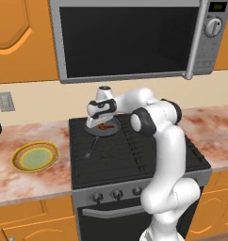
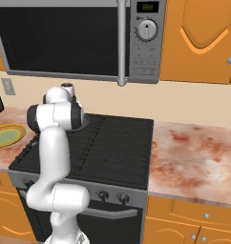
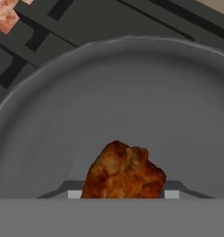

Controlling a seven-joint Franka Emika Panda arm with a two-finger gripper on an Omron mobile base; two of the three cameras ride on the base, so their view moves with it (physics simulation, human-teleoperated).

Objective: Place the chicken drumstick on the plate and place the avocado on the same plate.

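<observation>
over the stove's back-left burner, the gripper (image 1: pixel 102 125) reaches into the frying pan (image 1: pixel 102 131), fingers pinching the chicken drumstick (image 3: pixel 124 172) at six o'clock in the hand view; the plate (image 1: pixel 35 156) sits on the counter at nine o'clock.

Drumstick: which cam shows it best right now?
Hand view: the drumstick sits large and close in the pan, browned surface plain. Left base view gives a small orange-brown speck under the gripper. In the right base view the arm blocks it.
</observation>
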